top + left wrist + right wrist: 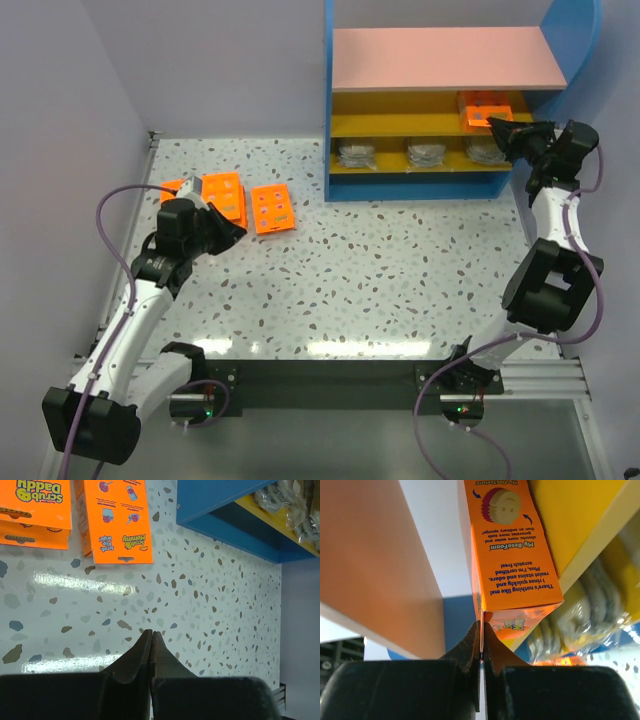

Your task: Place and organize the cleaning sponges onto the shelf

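The shelf stands at the back right, with a pink top board and yellow lower boards. Three grey wrapped pads lie in a row on the lowest board. An orange sponge pack rests at the right end of the middle yellow board. My right gripper is shut on that pack's thin edge flap, and its jaws pinch the card. Several orange packs lie on the table at the left. My left gripper is shut and empty just in front of them, above the bare table.
The shelf's blue base and its pads show at the left wrist view's upper right. The pink board's underside is close to the left of the right jaws. Grey walls enclose the speckled table.
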Tool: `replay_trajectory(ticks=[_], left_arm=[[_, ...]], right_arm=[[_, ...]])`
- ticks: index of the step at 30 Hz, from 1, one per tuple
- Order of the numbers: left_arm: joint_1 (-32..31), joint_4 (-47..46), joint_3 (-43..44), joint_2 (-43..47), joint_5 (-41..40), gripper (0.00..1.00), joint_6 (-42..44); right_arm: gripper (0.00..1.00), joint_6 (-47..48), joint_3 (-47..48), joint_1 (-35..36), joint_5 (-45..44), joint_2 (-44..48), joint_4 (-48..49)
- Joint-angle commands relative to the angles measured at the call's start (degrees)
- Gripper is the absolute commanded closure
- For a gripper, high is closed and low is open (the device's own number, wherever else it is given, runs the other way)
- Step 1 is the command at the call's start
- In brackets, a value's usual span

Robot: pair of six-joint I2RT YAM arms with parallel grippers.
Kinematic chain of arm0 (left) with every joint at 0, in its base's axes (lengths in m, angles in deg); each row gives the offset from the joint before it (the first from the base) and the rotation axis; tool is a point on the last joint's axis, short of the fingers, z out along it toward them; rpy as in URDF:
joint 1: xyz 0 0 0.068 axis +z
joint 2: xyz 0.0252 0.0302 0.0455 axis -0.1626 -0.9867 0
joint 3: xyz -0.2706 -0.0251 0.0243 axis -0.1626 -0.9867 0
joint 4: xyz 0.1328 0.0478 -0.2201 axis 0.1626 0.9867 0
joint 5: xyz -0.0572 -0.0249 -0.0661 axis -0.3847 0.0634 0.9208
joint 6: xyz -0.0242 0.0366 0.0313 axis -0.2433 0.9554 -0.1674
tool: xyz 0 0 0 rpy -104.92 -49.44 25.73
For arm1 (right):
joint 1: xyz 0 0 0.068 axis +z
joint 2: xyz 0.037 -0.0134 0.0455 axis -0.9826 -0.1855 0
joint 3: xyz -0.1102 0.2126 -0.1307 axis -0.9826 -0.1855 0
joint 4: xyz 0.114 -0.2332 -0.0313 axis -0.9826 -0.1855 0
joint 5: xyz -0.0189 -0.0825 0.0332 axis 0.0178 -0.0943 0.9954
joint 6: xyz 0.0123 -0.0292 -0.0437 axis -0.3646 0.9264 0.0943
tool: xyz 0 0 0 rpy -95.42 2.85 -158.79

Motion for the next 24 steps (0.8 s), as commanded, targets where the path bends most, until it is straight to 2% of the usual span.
replay_trajectory(ticks=[1,9,17,24], left_arm=[[0.4,-5.3,-0.3,-0.9,1.2,1.00,0.5],[0.4,-6.6,1.4,-4.7,2.1,1.00,1.4],[0.4,-7.4,1.5,-6.0,2.5,1.00,1.6],[0.4,-8.0,1.8,-6.6,2.6,1.00,1.6]], right_arm=[[1.00,-2.6,4.7,-1.7,-1.9,-2.7,3.3],[1.00,-3.2,5.6,-2.7,-2.4,-5.1,3.8],[1.00,-2.6,10.9,-3.4,0.9,-9.1,5.3],[1.00,1.6,16.6,-3.7,6.1,-11.6,-0.9]])
